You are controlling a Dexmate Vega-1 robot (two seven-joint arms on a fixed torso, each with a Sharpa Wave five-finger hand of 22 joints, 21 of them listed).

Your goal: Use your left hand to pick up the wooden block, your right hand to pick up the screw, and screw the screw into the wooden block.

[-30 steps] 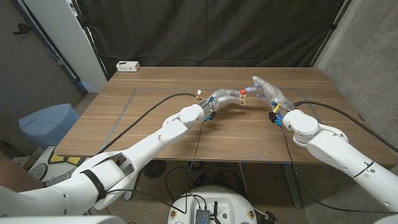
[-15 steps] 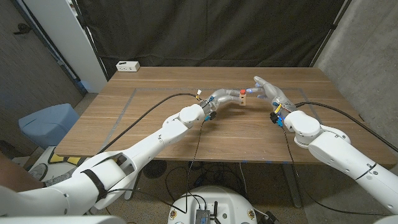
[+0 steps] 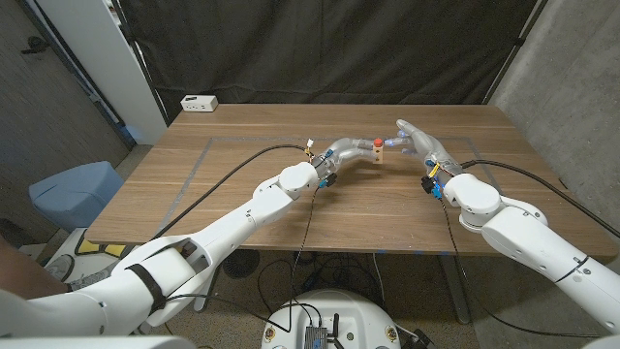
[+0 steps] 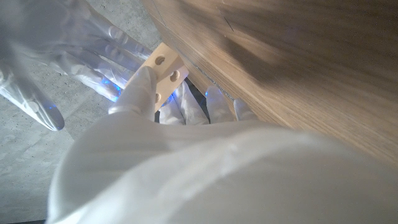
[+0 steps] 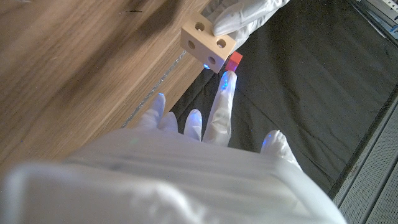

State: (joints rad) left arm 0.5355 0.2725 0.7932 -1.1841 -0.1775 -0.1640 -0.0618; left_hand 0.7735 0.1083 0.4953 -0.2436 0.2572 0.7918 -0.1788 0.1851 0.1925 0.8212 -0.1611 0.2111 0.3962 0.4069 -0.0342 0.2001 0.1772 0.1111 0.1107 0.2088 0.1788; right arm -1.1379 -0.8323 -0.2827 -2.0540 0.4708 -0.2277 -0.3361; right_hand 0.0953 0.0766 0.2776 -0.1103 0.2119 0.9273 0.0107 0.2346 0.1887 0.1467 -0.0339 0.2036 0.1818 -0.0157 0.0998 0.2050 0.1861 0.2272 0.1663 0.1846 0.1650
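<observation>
left hand point(image 3: 351, 151): we see it raised over the middle of the desk point(image 3: 242, 194), gripping the wooden block point(image 3: 380, 154); in the left wrist view the fingers point(image 4: 142, 87) wrap the block's pale face.
wooden block: held above the desk, not resting on it; in the right wrist view its corner shows round holes, with a fingertip of the left hand laid on top.
screw point(image 3: 377, 143): we make out a small red piece at the top of the block in the head view, and beside the block's far edge in the right wrist view; how deep it sits, we cannot tell.
right hand point(image 3: 418, 142): its fingers are spread apart, one fingertip point(image 5: 225, 84) reaching up to just beside the red piece; we cannot tell whether it touches, and it holds nothing that we can see.
white box point(image 3: 199, 103): at the far left corner of the desk, well apart from both hands.
</observation>
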